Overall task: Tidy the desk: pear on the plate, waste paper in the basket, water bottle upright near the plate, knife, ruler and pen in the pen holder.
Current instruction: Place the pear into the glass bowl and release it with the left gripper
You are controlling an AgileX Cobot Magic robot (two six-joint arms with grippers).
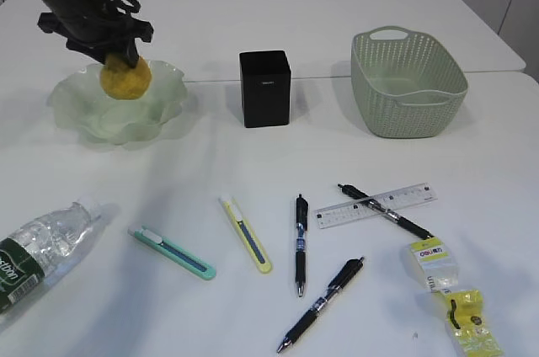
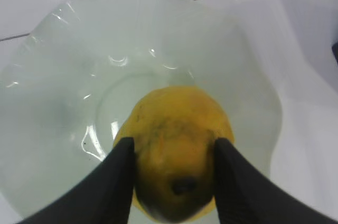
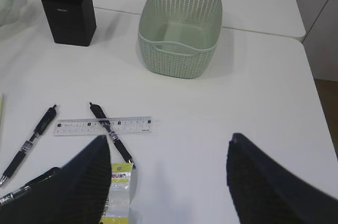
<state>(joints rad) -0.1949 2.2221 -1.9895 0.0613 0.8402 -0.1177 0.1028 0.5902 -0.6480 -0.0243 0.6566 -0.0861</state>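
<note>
While left pincer (image 2: pixel 174 171) clamps pear (image 2: pixel 177 139) over plate (image 2: pixel 53 76), bottle (image 1: pixel 38 247) cropped, right pincer (image 3: pixel 169 182) apart.

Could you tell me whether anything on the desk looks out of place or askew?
Yes. The water bottle lies on its side at the front left edge instead of standing. One black pen lies crossed over the ruler, and crumpled waste paper sits on the desk, outside the basket.

Bare desk (image 1: pixel 210 20) lies open behind the pen holder (image 1: pixel 265 87) and between it and the basket (image 1: pixel 408 79). Nearer me, pens (image 1: pixel 301 243), ruler (image 1: pixel 376 205) and two knives (image 1: pixel 244 233) crowd the front; my left fingers (image 2: pixel 113 182) hold the pear above the plate (image 2: pixel 63 76).
</note>
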